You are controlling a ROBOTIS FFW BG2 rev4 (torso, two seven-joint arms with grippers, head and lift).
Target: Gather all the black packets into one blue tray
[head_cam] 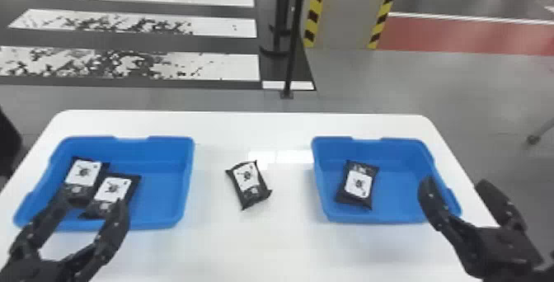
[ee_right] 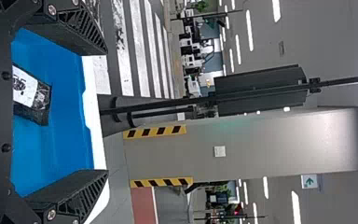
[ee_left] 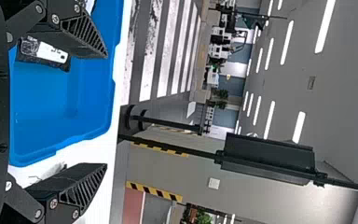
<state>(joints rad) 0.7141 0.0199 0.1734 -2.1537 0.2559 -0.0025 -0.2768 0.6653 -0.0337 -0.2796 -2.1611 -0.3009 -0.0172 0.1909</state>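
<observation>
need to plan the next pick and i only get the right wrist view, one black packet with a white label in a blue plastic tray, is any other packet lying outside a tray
Observer: Yes, one black packet with a white label lies on the white table, to the left of your tray in the head view.
Operator: ok, is there a second tray and what's in it
Observer: Yes, a second blue plastic tray farther left holds two packets, a rear one and a nearer one.
Operator: and where's the left gripper
Observer: The black left gripper is open at the near side of that second tray.
</observation>
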